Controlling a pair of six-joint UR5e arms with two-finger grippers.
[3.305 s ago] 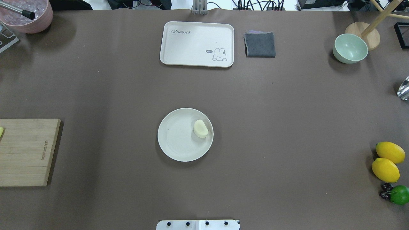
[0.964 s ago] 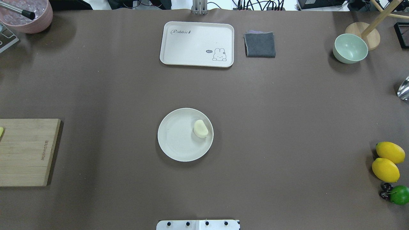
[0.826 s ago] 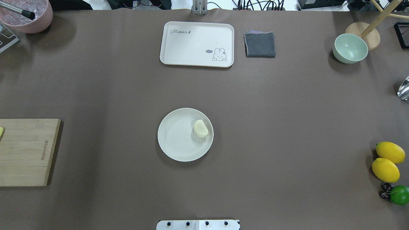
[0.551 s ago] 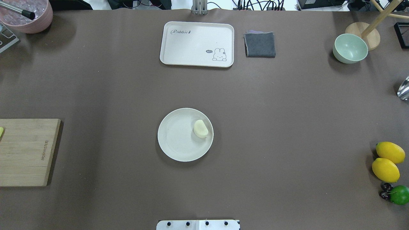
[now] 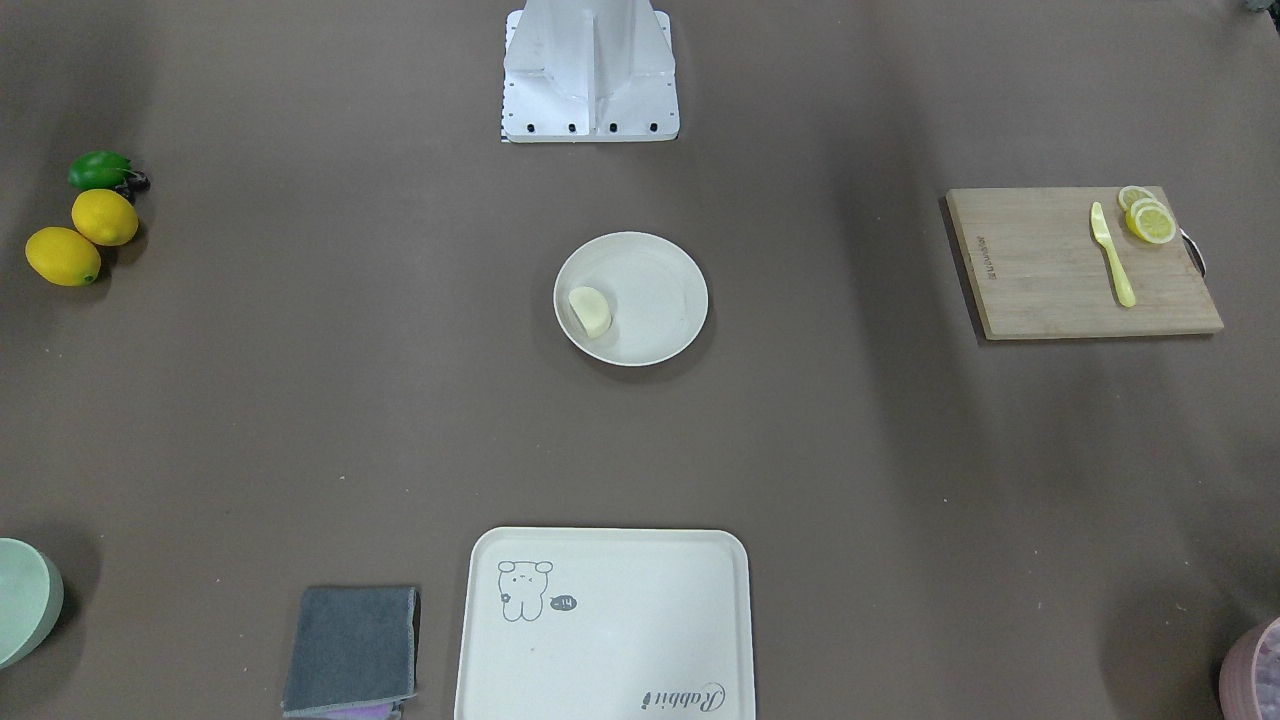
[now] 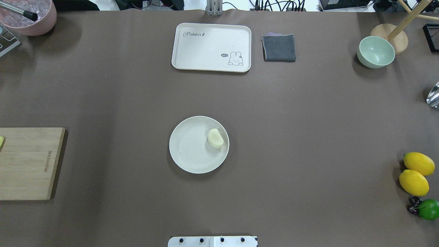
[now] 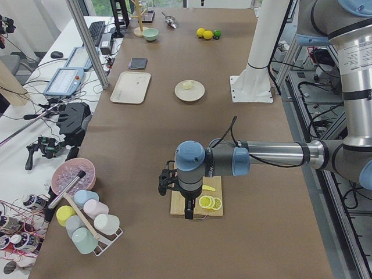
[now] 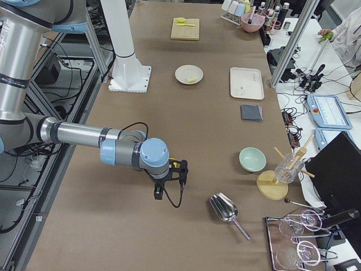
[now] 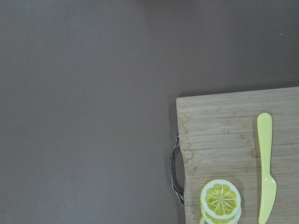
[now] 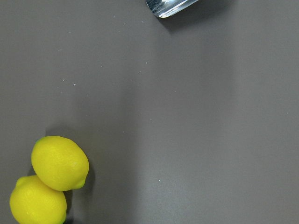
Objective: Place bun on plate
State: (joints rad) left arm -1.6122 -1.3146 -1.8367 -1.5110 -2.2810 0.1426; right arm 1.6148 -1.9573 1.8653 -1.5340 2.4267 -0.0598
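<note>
The pale cream bun (image 6: 215, 138) lies on the round cream-white plate (image 6: 188, 156), on its right side in the overhead view, near the rim. The front-facing view shows the same bun (image 5: 590, 310) on the plate (image 5: 665, 290) with nothing touching it. Neither gripper appears in the overhead or front-facing views. My left gripper (image 7: 187, 215) hangs above the cutting board at the table's left end, far from the plate. My right gripper (image 8: 158, 196) hovers over bare table at the right end. I cannot tell whether either is open or shut.
A cream tray (image 6: 211, 47) with a drawing and a folded grey cloth (image 6: 279, 47) lie at the far side. A green bowl (image 6: 375, 52), a metal scoop (image 8: 224, 208), two lemons (image 6: 416, 173) and a lime (image 6: 428, 209) sit right. The cutting board (image 5: 1080, 262) holds a knife and lemon slices.
</note>
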